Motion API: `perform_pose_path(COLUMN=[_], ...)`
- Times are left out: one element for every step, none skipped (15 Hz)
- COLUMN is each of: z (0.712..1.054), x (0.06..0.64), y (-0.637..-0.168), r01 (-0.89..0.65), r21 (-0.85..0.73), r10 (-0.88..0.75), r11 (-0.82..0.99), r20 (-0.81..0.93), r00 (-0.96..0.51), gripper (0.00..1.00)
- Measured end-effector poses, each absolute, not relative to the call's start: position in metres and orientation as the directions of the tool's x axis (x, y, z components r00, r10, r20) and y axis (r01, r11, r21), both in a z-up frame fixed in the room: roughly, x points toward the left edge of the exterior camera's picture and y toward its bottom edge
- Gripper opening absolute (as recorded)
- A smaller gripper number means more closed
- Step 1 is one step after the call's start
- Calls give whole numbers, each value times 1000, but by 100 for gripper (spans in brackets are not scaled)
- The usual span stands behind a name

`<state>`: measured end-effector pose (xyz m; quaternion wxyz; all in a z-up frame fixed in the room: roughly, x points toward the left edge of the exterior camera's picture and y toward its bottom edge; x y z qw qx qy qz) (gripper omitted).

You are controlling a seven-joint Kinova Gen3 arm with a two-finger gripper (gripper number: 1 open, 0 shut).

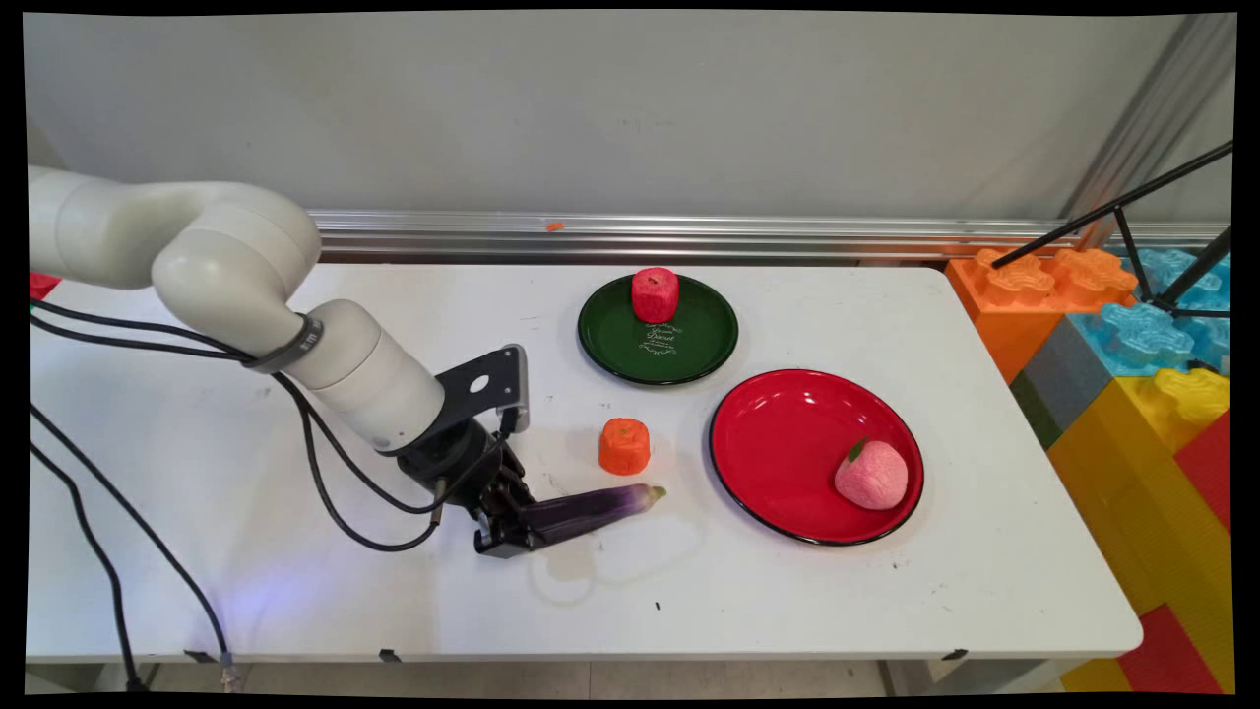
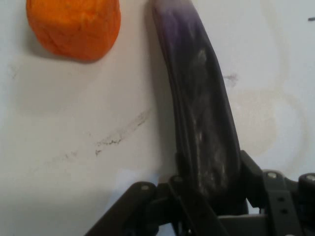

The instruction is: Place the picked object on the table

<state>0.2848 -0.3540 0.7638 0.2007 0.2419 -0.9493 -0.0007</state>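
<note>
Two plates sit right of centre on my table (image 1: 197, 414): a green plate (image 1: 615, 354) with a red block (image 1: 655, 293) on its far rim, and a red plate (image 1: 778, 443) holding a pink peach (image 1: 871, 475). Main view: gripper (image 1: 512, 527) low at the table, fingers clamped on the thick end of the eggplant (image 1: 596, 507), which lies flat, stem toward the red plate; an orange block (image 1: 625, 445) stands just beyond it. Hand view: eggplant (image 2: 202, 113) runs up from between the closed fingers (image 2: 256, 172), orange block (image 2: 74, 27) at upper left, apart from it.
</note>
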Motion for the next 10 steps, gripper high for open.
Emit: perform_pose_path(z=[763, 763, 763, 763, 763, 763, 764, 764, 764, 764], x=[285, 285, 285, 284, 284, 284, 284, 283, 283, 283], y=[-354, -354, -354, -354, -354, -354, -354, -354, -353, -353], r01=[-459, -458, -458, -457, -454, -450, -446, -443, -440, -439], r21=[97, 96, 95, 94, 93, 92, 90, 90, 88, 88], r10=[-459, -458, -457, -455, -452, -448, -444, -441, -438, -436], r11=[883, 884, 884, 885, 886, 888, 891, 892, 893, 894], r20=[382, 382, 383, 384, 385, 386, 387, 386, 386, 386], r00=[-803, -803, -803, -803, -805, -806, -808, -810, -812, -813], gripper=[0, 0, 0, 0, 100, 100, 100, 100, 100, 100])
